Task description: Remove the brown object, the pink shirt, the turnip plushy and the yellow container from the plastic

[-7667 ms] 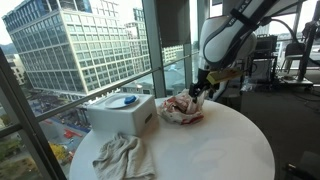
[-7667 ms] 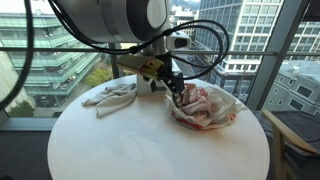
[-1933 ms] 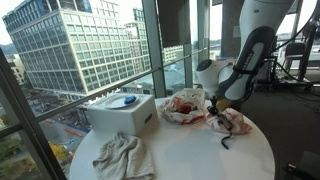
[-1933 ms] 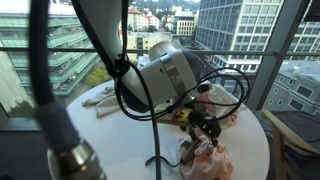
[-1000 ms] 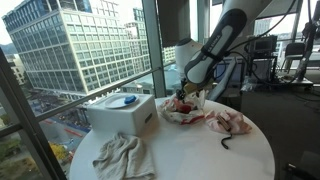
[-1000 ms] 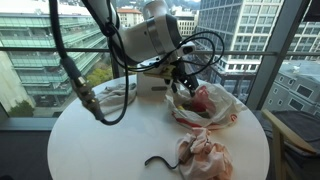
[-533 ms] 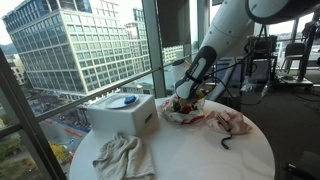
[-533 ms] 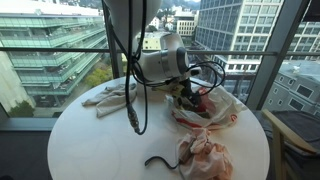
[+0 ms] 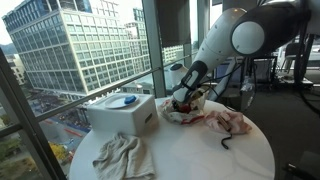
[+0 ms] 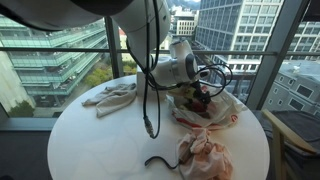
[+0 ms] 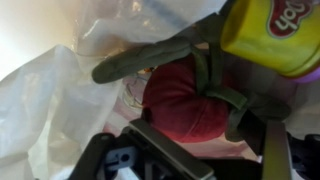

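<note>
- Plastic bag (image 9: 190,116) sits on the window side of the round table (image 9: 200,158), near the rim. It shows in both exterior views and lies open and crumpled.
- Gripper (image 10: 198,98) is down inside the bag mouth, with the arm reaching in from above. The jaws are wide open, though I cannot tell whether they are moving; plastic and cables hide them in both exterior views, but the wrist view shows them spread apart at the bottom edge.
- Wrist view: red turnip (image 11: 185,100) is in the bag right ahead of the gripper, its green leaves draped over it. Yellow container (image 11: 280,35) is at the top right, touching the leaves. Bag wall is close on the left.
- Shirt (image 10: 205,155) is out of the bag, bunched on the table near the rim and just beside the bag.
- Black cord (image 10: 158,161) lies loose on the table beside the shirt.
- Open room: the middle of the table between bag, shirt and cloth (image 9: 122,156) is bare in an exterior view.
- Cloth is well apart from the bag, near the rim. White box (image 9: 120,112) with a blue top piece stands by the window (image 9: 80,50), just beside the bag.
- Room: floor-to-ceiling glazing behind the table, city blocks outside.
</note>
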`<state>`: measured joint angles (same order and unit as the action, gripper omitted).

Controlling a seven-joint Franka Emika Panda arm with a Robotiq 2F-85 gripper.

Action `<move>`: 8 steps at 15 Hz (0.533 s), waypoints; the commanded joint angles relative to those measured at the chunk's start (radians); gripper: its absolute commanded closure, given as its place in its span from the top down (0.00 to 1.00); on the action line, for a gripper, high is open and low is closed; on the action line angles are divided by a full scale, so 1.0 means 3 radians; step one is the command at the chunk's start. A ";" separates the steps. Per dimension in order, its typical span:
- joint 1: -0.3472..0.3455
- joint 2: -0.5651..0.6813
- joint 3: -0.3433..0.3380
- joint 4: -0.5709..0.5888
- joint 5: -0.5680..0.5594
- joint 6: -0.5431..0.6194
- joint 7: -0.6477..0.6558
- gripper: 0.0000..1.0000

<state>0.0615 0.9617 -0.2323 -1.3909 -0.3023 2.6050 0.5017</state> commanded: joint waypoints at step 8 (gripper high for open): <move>0.0234 -0.0456 -0.0249 -0.0381 0.0121 -0.0123 -0.0144 0.08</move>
<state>0.0759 0.9729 -0.2589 -1.3669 -0.2520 2.5791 0.4791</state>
